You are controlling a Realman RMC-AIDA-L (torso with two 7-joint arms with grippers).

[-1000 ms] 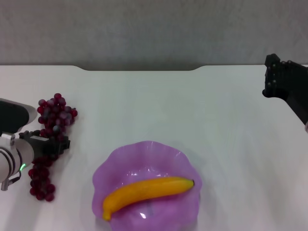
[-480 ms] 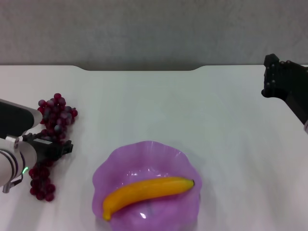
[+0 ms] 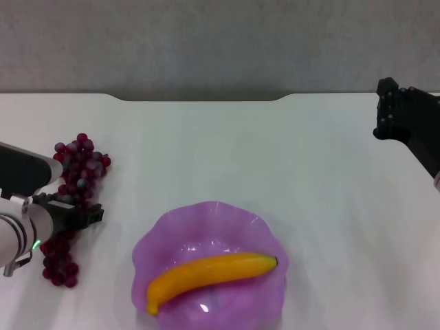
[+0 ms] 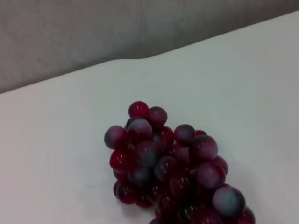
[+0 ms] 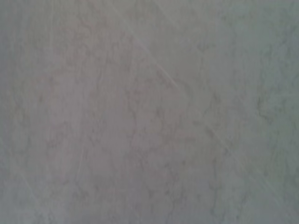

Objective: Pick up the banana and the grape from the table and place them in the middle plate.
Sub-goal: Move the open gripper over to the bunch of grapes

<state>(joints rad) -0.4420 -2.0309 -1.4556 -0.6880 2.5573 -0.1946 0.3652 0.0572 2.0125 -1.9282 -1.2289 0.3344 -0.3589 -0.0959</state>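
Reaching over the grape (image 3: 69,206) at the table's (image 3: 206,144) left side, the left gripper (image 3: 69,214) sits across the middle of the bunch, its dark fingers apparently straddling the fruit; whether they are clenched on it or merely parted around it cannot be told. The bunch lies lengthwise on the white surface, one end toward the far edge, the other near the front, well apart from the plate (image 3: 158,240). The left wrist view shows only the far end of the grape (image 4: 168,170) resting on the table (image 4: 70,140), with no fingers in sight. A grip across the middle is probably chosen so that the long bunch hangs balanced when lifted. At centre front, the banana (image 3: 210,275) already lies inside the plate, curved across its bowl, so half the task appears done. At far right, the right gripper (image 3: 388,110) hangs parked above the table's far corner, clear of the work; its finger state cannot be told either.
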